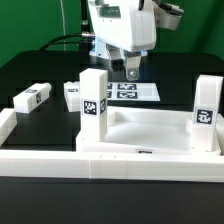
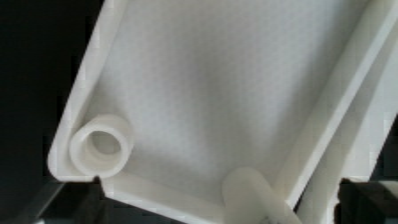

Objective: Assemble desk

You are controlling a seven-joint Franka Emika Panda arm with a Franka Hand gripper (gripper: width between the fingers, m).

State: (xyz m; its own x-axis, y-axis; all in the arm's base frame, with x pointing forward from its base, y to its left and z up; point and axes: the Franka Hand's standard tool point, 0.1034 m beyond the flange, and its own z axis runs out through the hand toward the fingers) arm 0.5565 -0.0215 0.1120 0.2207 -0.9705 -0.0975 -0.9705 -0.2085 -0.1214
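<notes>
The white rimmed tabletop (image 1: 150, 130) lies at the front of the table with its hollow side up. Two white legs stand upright in its corners, one at the exterior view's left (image 1: 93, 98) and one at its right (image 1: 206, 108). Two loose tagged legs (image 1: 32, 97) (image 1: 72, 93) lie to the left. My gripper (image 1: 132, 68) hangs above the tabletop's far edge, open and empty. The wrist view shows the tabletop's inside (image 2: 214, 90), an empty round corner socket (image 2: 102, 147) and my fingertips (image 2: 68, 195) far apart either side of that corner, gripper (image 2: 214, 205).
The marker board (image 1: 140, 91) lies flat behind the tabletop. A long low white barrier wall (image 1: 100, 162) runs along the front and turns back at the exterior view's left (image 1: 8, 122). The table is black.
</notes>
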